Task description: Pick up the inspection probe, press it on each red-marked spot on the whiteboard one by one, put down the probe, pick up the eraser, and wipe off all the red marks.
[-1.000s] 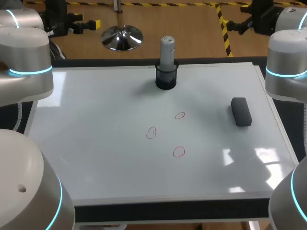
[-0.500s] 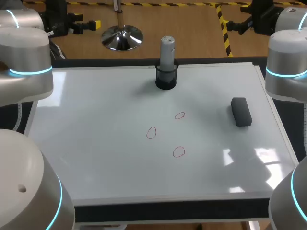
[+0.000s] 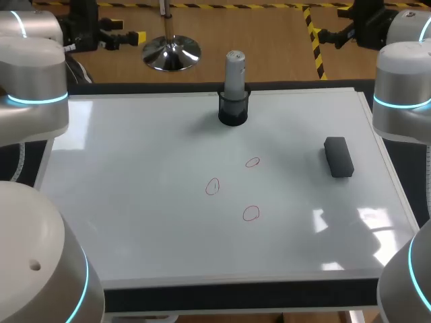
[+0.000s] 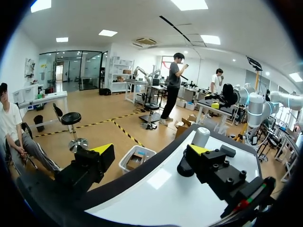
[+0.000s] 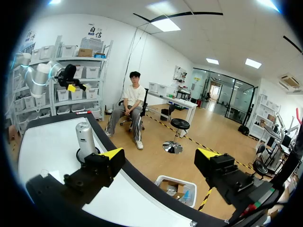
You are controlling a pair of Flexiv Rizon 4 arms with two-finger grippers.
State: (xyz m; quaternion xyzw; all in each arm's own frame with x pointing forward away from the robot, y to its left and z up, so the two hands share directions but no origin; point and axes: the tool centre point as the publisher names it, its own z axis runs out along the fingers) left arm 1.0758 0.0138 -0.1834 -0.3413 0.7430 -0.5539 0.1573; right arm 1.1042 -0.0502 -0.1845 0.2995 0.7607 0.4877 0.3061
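The grey inspection probe (image 3: 234, 70) stands upright in a black holder (image 3: 234, 109) at the back middle of the whiteboard (image 3: 135, 202). Three red circles (image 3: 252, 162) (image 3: 213, 186) (image 3: 250, 213) are drawn near the board's middle. A black eraser (image 3: 339, 157) lies at the right. My left gripper (image 3: 116, 33) hangs beyond the back left corner, my right gripper (image 3: 331, 35) beyond the back right. In the left wrist view the left gripper (image 4: 150, 150) is open and empty, with the probe (image 4: 200, 137) ahead. The right gripper (image 5: 160, 155) is open too, with the probe (image 5: 85, 137) ahead beside it.
My arms' big grey links (image 3: 34, 87) (image 3: 403, 87) overhang the board's left and right edges. A black table border (image 3: 236, 296) runs along the front of the board.
My left arm has shifted slightly to the left and its gripper has moved a little at the back left. The right arm and everything on the board stay as they were.
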